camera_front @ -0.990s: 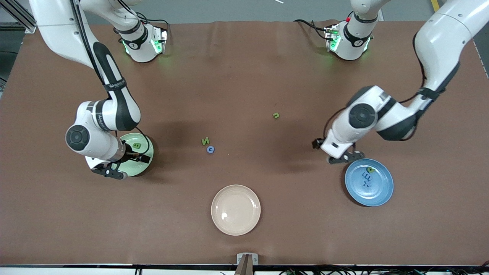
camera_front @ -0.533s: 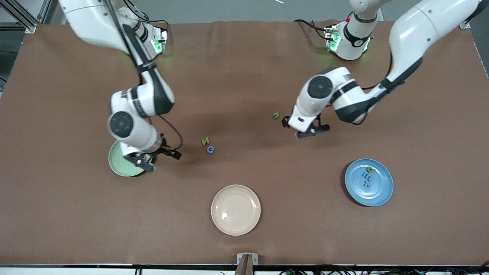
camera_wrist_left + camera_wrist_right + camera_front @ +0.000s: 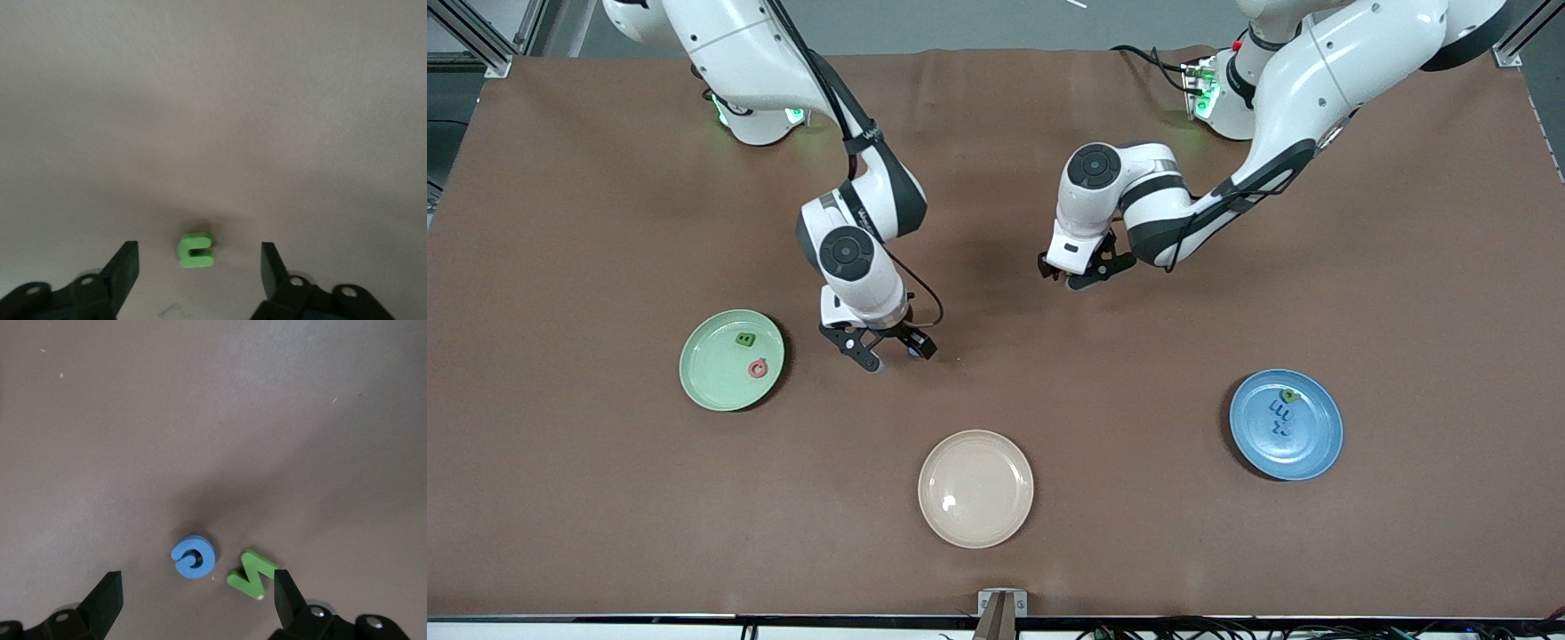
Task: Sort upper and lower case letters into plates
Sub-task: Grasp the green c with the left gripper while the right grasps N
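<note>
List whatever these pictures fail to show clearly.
- Front view: small green n-shaped letter hidden under the left pincer.
- Front view: green zigzag letter and round blue letter largely hidden under the right pincer.
- Front view: dark letters on the glossy blue plate too small to read.

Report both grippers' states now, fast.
Left gripper: open, empty, straddling a green letter.
Right gripper: open, empty, over a blue letter.

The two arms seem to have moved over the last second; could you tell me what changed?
Both left their plates. The right pincer went from the mint plate to the blue c and green N; the left pincer went from the blue plate to the small green letter, narrowing. Letters and plates stayed.
</note>
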Controlling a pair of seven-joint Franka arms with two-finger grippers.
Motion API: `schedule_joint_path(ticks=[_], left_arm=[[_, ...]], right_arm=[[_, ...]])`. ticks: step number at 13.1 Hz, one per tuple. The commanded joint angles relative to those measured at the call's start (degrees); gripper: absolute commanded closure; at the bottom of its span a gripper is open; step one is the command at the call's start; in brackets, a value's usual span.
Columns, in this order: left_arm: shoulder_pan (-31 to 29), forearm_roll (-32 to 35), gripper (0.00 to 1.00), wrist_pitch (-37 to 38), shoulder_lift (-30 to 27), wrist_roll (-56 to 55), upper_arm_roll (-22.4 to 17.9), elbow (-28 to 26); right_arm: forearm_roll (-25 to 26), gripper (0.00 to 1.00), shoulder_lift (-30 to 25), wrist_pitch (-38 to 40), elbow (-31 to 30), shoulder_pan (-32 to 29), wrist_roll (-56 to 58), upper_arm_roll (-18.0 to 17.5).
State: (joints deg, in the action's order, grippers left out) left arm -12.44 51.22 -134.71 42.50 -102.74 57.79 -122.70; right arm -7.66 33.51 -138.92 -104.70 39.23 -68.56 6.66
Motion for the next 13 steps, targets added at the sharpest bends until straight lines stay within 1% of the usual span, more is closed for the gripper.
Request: schedule_joint_path(ticks=[1, 3, 4, 6, 7, 10, 12, 13], left_arm=[[0.9, 2.5, 0.24, -3.3, -0.3, -4.1, -1.1, -1.4], [1.4, 2.5, 0.33, -3.5, -0.2, -4.7, -1.6, -1.7], [1.4, 2.5, 0.36, -3.6, -0.2, -4.8, -2.4, -1.8], [1.4, 2.5, 0.38, -3.7, 0.4, -4.8, -2.7, -1.7], [1.4, 2.5, 0.38, -3.8, 0.5, -4.9, -3.0, -1.7], [2.0, 2.5, 0.45, -3.7, 0.8, -6.3, -3.3, -1.7], [2.9, 2.5, 0.55, -3.8, 0.8, -8.0, -3.3, -1.6], [3.0, 2.5, 0.63, -3.7, 0.8, -8.6, -3.3, -1.7]], right_arm=[[0.8, 0.0, 2.4, 0.5, 3.1, 0.0, -1.5, 0.6], [1.3, 0.0, 2.3, 1.6, 2.8, -0.7, 2.3, 0.7], [1.4, 0.0, 2.2, 2.3, 2.4, -1.1, 6.3, 0.8], [0.7, 0.0, 1.0, 2.0, -0.2, -3.7, 28.4, 0.6], [0.1, 0.0, 0.9, 1.7, -0.5, -3.4, 33.9, 0.6], [0.0, 0.0, 0.9, 0.9, -0.5, -2.1, 37.5, -0.2], [0.0, 0.0, 0.9, -0.5, -1.1, -1.9, 42.7, -0.9], [0.0, 0.01, 0.4, -4.0, -3.4, -1.6, 46.1, -0.9]])
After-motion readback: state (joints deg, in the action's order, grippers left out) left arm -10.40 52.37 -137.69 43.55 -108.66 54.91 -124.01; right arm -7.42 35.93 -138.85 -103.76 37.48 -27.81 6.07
